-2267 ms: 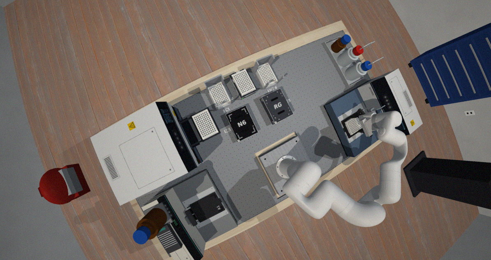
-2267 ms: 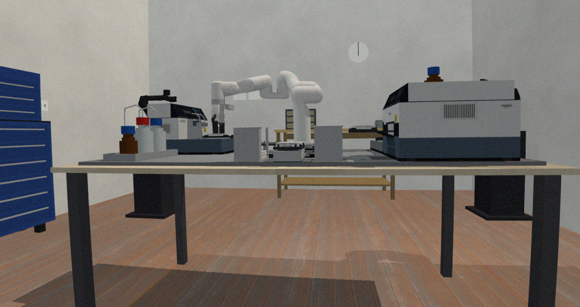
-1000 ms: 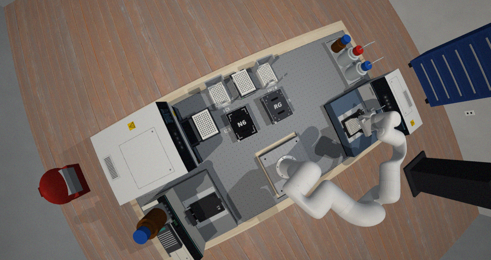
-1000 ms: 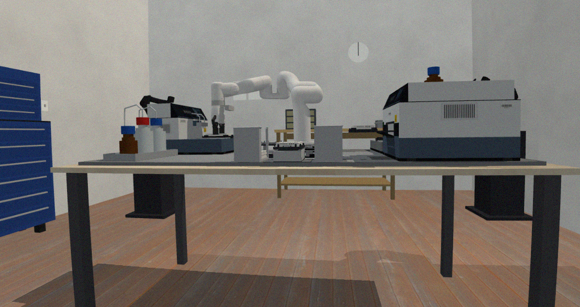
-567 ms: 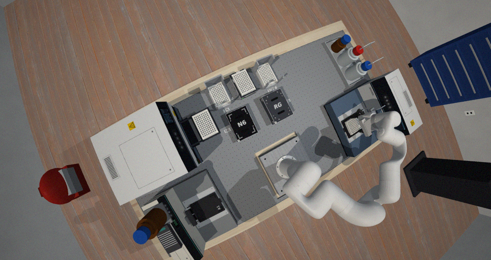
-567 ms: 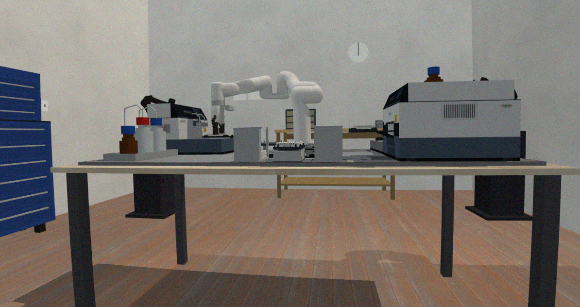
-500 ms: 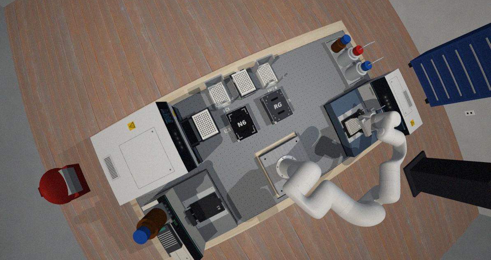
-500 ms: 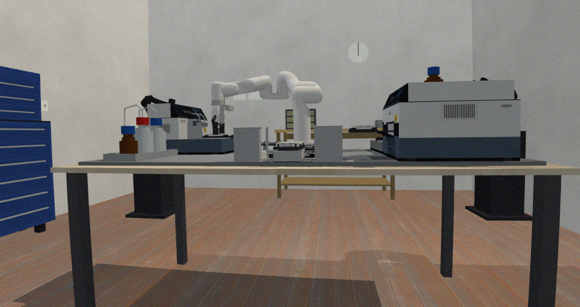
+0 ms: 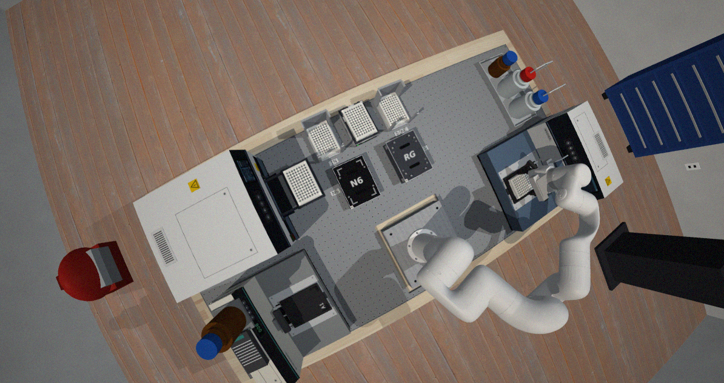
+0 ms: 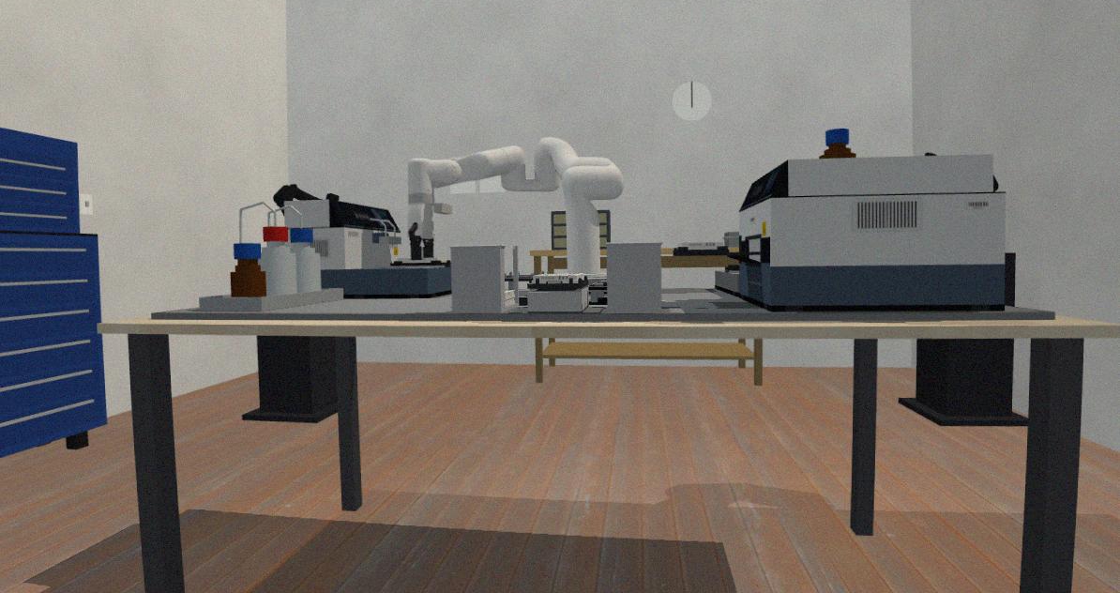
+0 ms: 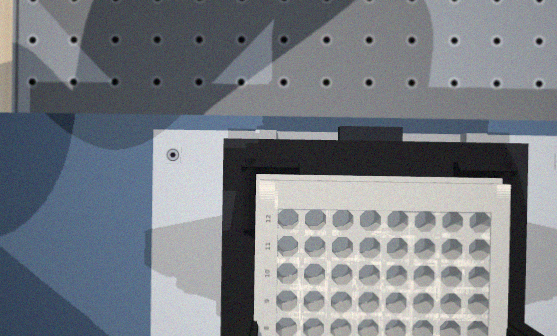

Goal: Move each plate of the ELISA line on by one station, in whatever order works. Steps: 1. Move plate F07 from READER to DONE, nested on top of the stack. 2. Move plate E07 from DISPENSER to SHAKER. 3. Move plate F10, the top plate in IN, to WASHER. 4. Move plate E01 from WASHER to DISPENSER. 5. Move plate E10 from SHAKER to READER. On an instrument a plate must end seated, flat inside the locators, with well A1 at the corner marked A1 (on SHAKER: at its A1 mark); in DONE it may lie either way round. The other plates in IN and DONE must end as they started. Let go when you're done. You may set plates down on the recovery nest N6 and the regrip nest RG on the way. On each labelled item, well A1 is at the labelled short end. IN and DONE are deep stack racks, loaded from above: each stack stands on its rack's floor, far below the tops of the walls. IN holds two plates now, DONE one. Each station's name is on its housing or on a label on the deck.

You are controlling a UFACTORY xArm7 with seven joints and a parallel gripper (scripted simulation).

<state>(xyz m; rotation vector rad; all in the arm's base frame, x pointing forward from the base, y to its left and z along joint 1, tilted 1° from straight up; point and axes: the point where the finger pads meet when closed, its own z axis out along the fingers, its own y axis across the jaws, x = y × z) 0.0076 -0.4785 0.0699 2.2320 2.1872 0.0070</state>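
Observation:
A white well plate (image 9: 516, 183) (image 11: 385, 260) lies in the black nest (image 11: 370, 155) of the blue-based instrument (image 9: 493, 162) (image 11: 55, 200) at the right end of the deck. Its label is not legible. It sits square in the nest in the wrist view. My gripper (image 9: 529, 183) (image 10: 423, 249) is down over the plate and shut on it across its width. The fingertips only just show at the bottom edge of the wrist view.
The big white reader (image 9: 202, 228) has a plate (image 9: 302, 183) on its tray. N6 (image 9: 356, 181) and RG (image 9: 409, 155) are bare. Behind them stand two walled racks (image 9: 321, 137) (image 9: 392, 109) with a plate (image 9: 358, 121) between. The front-left instrument's nest (image 9: 304, 304) is bare. Bottles (image 9: 521, 84) stand at the far right.

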